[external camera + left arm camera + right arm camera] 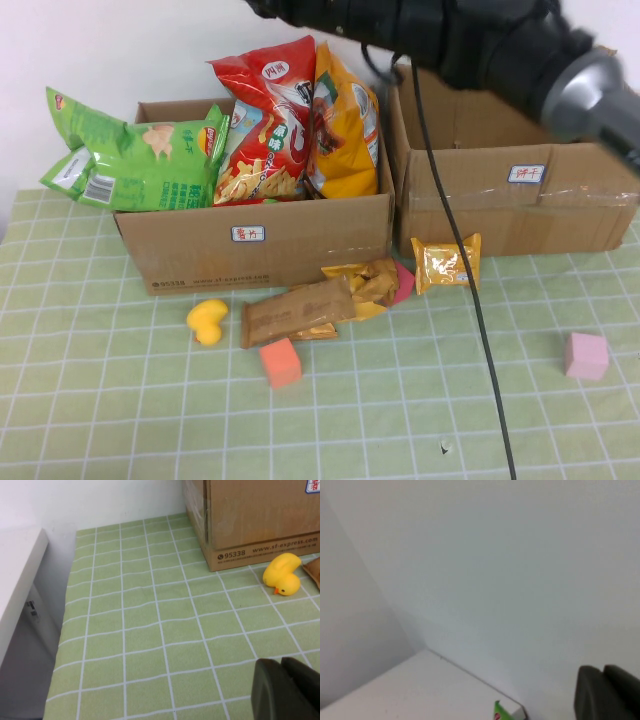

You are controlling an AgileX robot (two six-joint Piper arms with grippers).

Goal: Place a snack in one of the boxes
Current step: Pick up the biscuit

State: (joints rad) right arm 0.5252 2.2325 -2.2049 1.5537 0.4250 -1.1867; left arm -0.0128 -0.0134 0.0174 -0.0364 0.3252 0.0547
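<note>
Several snack packets lie on the table in front of the boxes: a brown packet [297, 312], a yellow packet [368, 283] and an orange-yellow packet [445, 262]. The left cardboard box [255, 245] holds a green chip bag [150, 165], a red bag [262, 125] and a yellow bag [345, 125]. The right cardboard box [520, 200] shows nothing inside. My right arm [450, 40] reaches across the top, above the boxes; its gripper [603, 672] is shut and empty, facing the wall. My left gripper [281, 666] is shut and empty, raised well above the table, out of the high view.
A yellow rubber duck [207, 320] lies by the left box's front corner and also shows in the left wrist view [283, 575]. An orange cube [280, 362] and a pink cube [585, 355] sit on the green checked cloth. A black cable [470, 290] hangs across the table.
</note>
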